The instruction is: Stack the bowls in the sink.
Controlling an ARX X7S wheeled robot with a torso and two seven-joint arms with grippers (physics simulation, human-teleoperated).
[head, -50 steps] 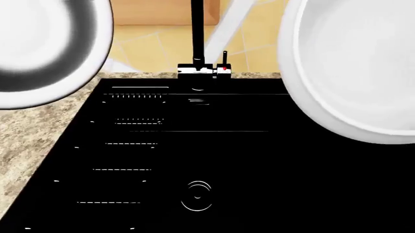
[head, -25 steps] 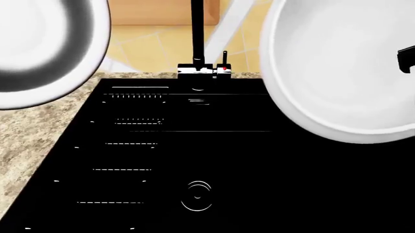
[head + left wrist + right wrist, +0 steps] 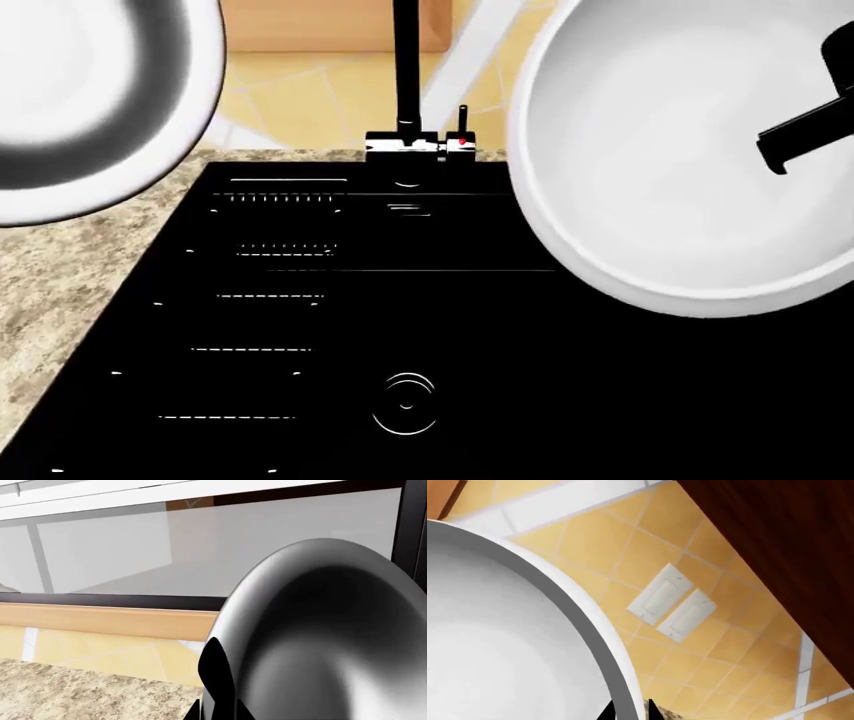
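The smaller bowl (image 3: 94,100), silvery-grey inside, hangs tilted at the head view's upper left, over the sink's left edge. My left gripper (image 3: 217,712) is shut on its rim, with the shiny inside (image 3: 320,640) filling the right of the wrist view. The larger white bowl (image 3: 667,160) hangs tilted at the upper right, above the black sink (image 3: 561,400). My right gripper (image 3: 628,711) is shut on its rim (image 3: 617,680), and one black finger (image 3: 801,130) shows inside the bowl. The two bowls are apart.
A dark faucet (image 3: 404,80) stands at the sink's back middle. The ribbed drainboard (image 3: 267,300) lies on the left of the basin and the round drain (image 3: 407,403) near the front. Speckled granite (image 3: 54,290) borders the left; a tiled wall with outlets (image 3: 670,607) rises behind.
The white bowl has moved left and a little down over the sink, and my right gripper's finger has come into the head view. The silvery bowl has barely moved.
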